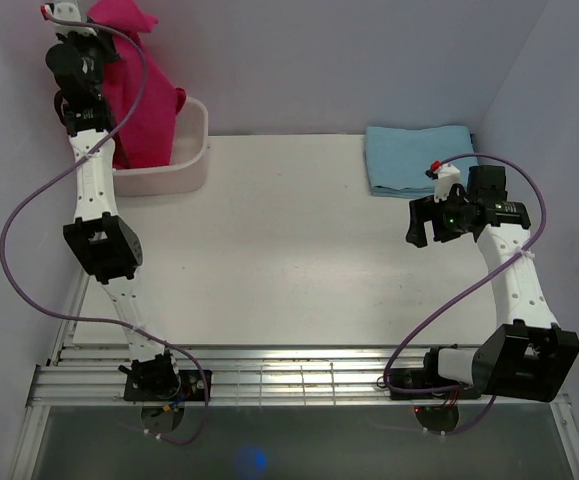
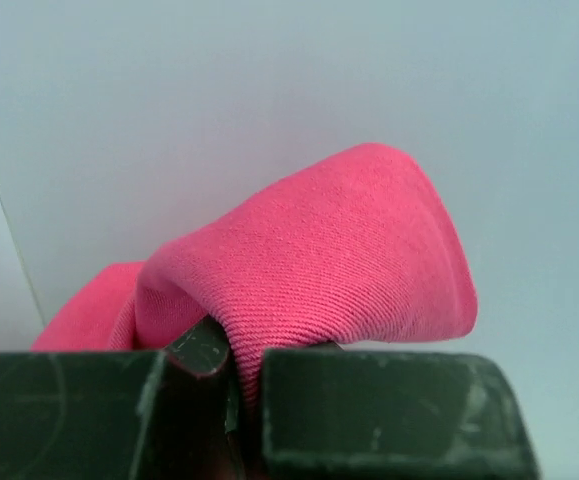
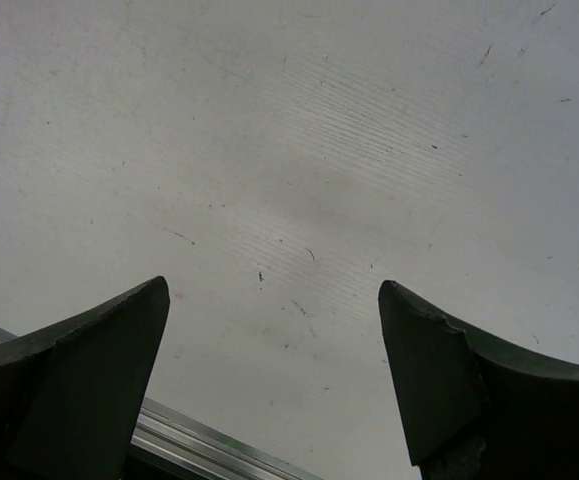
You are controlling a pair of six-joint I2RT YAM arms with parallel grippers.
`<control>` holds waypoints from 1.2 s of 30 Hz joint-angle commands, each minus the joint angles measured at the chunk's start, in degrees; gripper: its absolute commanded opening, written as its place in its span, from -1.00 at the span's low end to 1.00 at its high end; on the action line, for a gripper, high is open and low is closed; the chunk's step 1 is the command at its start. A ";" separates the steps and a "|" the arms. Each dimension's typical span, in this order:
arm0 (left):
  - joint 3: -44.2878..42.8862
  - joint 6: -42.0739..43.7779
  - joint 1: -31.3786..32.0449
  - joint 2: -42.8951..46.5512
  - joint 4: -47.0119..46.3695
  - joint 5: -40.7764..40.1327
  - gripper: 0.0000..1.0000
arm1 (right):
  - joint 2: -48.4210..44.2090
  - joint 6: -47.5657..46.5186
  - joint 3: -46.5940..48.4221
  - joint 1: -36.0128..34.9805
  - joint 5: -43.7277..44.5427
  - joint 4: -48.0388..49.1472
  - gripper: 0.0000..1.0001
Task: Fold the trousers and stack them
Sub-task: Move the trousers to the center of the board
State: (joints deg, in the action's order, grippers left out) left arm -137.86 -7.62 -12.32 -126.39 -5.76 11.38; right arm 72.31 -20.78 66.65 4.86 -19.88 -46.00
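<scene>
Magenta-pink trousers (image 1: pixel 141 105), plain twill weave. Hang bunched in a crumpled column at the far-left corner, lower part down inside the pale tub (image 1: pixel 201 125). Pinched by 1 rounded fold in the left gripper (image 2: pixel 236 366).

Plain, unpatterned magenta-pink trousers (image 1: pixel 141 110) stand out against a pale pinkish-white bin (image 1: pixel 191 150) and a white table (image 1: pixel 289 250). The cloth (image 1: pixel 417 158) is light blue, the cables (image 1: pixel 29 210) purple.

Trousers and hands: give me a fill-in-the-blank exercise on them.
The left hand grips the trousers, coloured ____.
The right hand is ____ and empty.
The folded cloth at the far right is light ____.
Missing: pink; open; blue.
</scene>
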 commanded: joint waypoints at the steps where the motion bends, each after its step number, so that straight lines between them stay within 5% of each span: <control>1: -3.21 -1.44 1.76 14.93 -20.49 1.37 -1.00 | -2.61 -0.58 0.76 0.23 -1.39 2.49 0.81; 12: 4.25 -7.22 3.70 33.03 -27.90 7.50 -1.00 | -4.90 0.47 -1.88 0.23 -3.76 4.25 0.80; 20: 34.27 -12.77 3.79 47.54 -26.50 19.02 -1.00 | -5.25 0.91 -2.05 0.23 -5.69 4.43 0.80; 24: 50.65 -16.46 4.40 54.47 -24.74 32.25 -1.00 | -4.99 1.09 -2.40 0.23 -7.19 3.99 0.80; 30: 67.44 -4.28 10.98 55.46 -7.80 35.65 -1.00 | -4.46 -0.32 -3.02 0.23 -8.77 2.50 0.80; 36: 70.72 11.64 25.90 49.76 8.98 30.38 -1.00 | -2.79 -1.72 -1.70 0.23 -10.26 0.30 0.84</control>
State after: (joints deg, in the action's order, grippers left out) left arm -64.95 -5.58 6.72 -79.55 -2.09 41.93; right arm 68.84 -21.12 63.70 4.86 -27.75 -43.94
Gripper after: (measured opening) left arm 0.135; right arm 0.909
